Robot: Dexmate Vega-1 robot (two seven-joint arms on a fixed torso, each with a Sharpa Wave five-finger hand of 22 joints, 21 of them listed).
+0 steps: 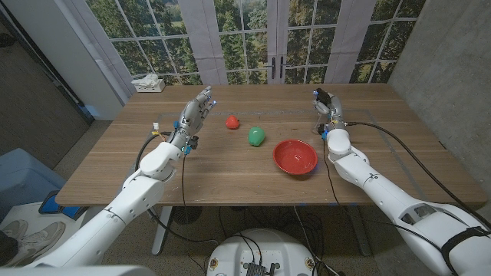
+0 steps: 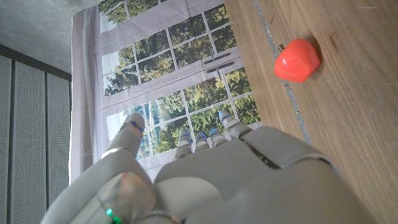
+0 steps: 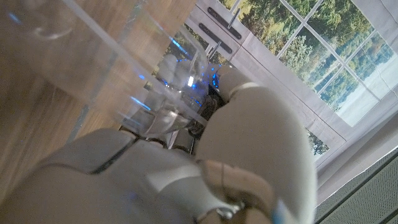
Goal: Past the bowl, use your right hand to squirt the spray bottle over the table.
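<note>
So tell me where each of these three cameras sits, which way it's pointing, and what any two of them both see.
Head view: mounted on the robot's head, looking down over the wooden table at a round red bowl, a green rounded object and a small red strawberry-shaped object; both arms show.
Left wrist view: behind the left hand, facing the windows and the red strawberry-shaped object.
Right wrist view: behind the right hand, which grips a clear plastic spray bottle.
Shared: head and left wrist views both show the strawberry-shaped object.

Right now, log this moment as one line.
right hand: grips clear spray bottle, beyond red bowl | left hand: open, raised | spraying: cannot tell
</note>
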